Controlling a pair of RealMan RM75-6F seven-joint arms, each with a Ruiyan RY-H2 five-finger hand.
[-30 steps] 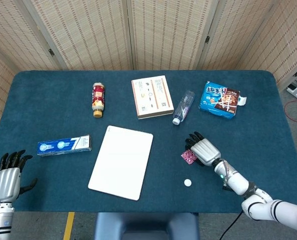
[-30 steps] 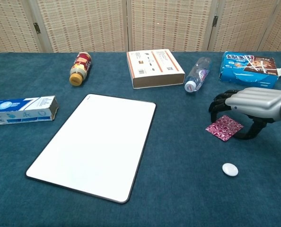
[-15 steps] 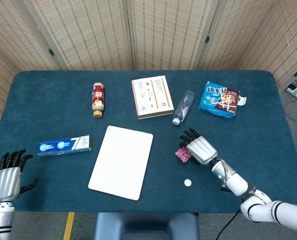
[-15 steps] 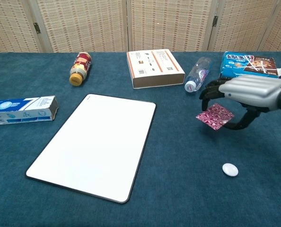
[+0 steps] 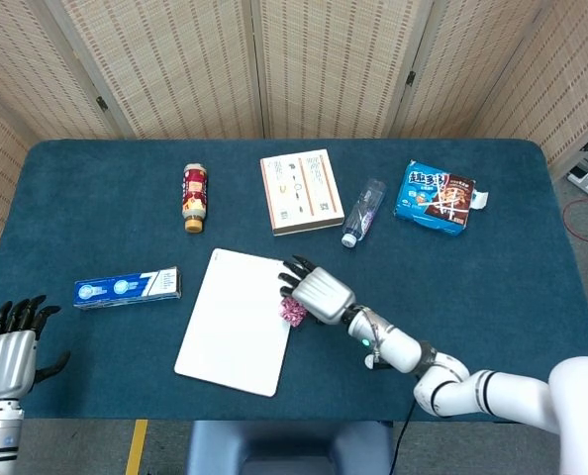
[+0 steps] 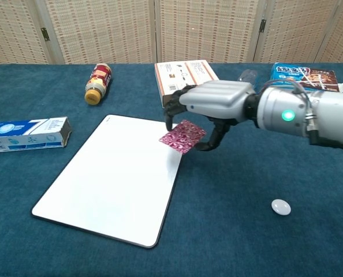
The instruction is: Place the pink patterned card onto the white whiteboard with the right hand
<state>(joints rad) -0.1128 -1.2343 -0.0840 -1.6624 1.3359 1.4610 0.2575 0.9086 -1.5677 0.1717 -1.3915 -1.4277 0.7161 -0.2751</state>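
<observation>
My right hand (image 5: 314, 290) (image 6: 213, 107) pinches the pink patterned card (image 5: 293, 311) (image 6: 183, 136) and holds it in the air, above the right edge of the white whiteboard (image 5: 237, 320) (image 6: 114, 176). The whiteboard lies flat in the middle of the blue table, tilted slightly. My left hand (image 5: 9, 351) hangs at the near left corner in the head view, fingers apart and holding nothing.
A toothpaste box (image 5: 127, 287) (image 6: 25, 134) lies left of the board. Behind it are a small bottle (image 5: 193, 197) (image 6: 97, 83), a book box (image 5: 301, 191) (image 6: 186, 82), a water bottle (image 5: 363, 212) and a cookie pack (image 5: 438, 198) (image 6: 304, 81). A white cap (image 6: 280, 206) lies near right.
My right hand has lifted the card off the table and carried it left, from the right side to over the whiteboard's right edge. The left hand has barely moved.
</observation>
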